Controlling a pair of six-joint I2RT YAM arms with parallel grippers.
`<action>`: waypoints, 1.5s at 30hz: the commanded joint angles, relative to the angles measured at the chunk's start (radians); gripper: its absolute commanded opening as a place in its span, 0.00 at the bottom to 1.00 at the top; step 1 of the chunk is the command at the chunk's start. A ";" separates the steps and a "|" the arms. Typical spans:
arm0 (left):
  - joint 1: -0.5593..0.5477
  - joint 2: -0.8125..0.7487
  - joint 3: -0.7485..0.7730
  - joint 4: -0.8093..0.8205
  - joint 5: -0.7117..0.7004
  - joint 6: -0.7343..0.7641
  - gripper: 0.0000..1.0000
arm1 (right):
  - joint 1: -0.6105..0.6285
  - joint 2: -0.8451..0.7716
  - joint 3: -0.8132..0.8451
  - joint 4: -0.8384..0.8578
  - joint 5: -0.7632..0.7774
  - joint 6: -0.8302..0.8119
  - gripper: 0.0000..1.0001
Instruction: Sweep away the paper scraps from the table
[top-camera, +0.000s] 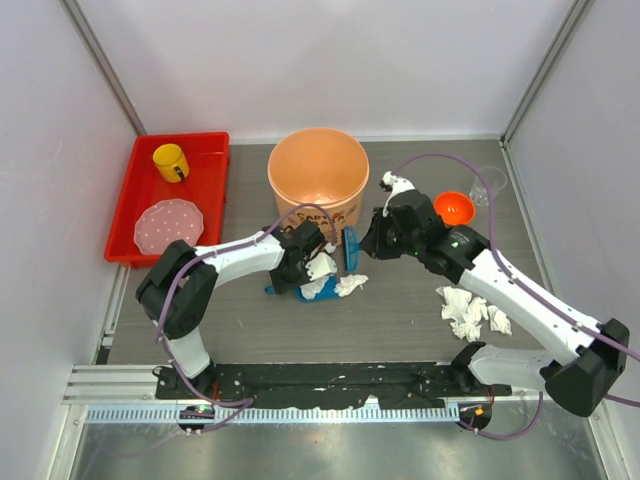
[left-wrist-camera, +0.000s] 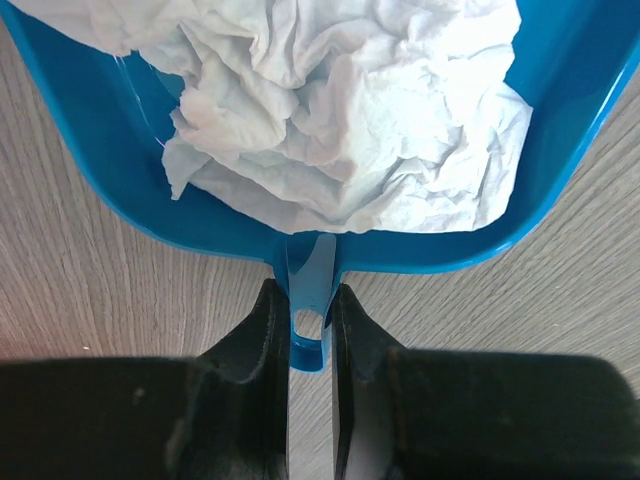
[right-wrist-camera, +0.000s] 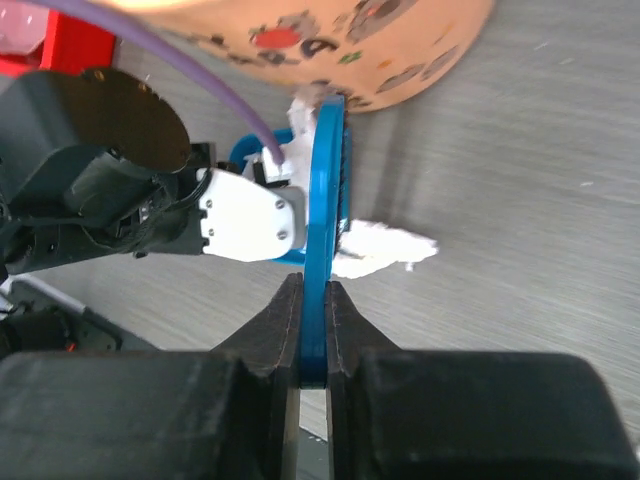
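My left gripper (left-wrist-camera: 310, 310) is shut on the handle of a blue dustpan (left-wrist-camera: 90, 150) that lies on the table (top-camera: 400, 320). Crumpled white paper scraps (left-wrist-camera: 350, 110) fill the pan; in the top view the pan (top-camera: 310, 292) sits in front of the orange bucket (top-camera: 318, 175). My right gripper (right-wrist-camera: 315, 300) is shut on the handle of a blue brush (right-wrist-camera: 325, 190), held upright just right of the pan (top-camera: 350, 250). One scrap (right-wrist-camera: 385, 245) lies by the brush bristles. More scraps (top-camera: 470, 310) lie on the table at the right.
A red tray (top-camera: 125, 205) at the back left holds a yellow cup (top-camera: 170, 161) and a pink speckled plate (top-camera: 168, 225). An orange funnel-like cup (top-camera: 453, 208) and a clear glass (top-camera: 488, 184) stand at the back right. White walls surround the table.
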 joint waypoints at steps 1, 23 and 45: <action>-0.003 -0.037 -0.022 0.027 0.020 0.026 0.00 | 0.006 -0.061 0.106 -0.209 0.262 -0.042 0.01; -0.023 -0.064 -0.019 -0.010 0.174 0.054 0.00 | 0.158 0.047 -0.038 0.129 -0.040 0.072 0.01; 0.072 -0.445 -0.129 -0.025 0.434 0.101 0.00 | 0.163 -0.174 0.246 -0.412 0.589 -0.011 0.01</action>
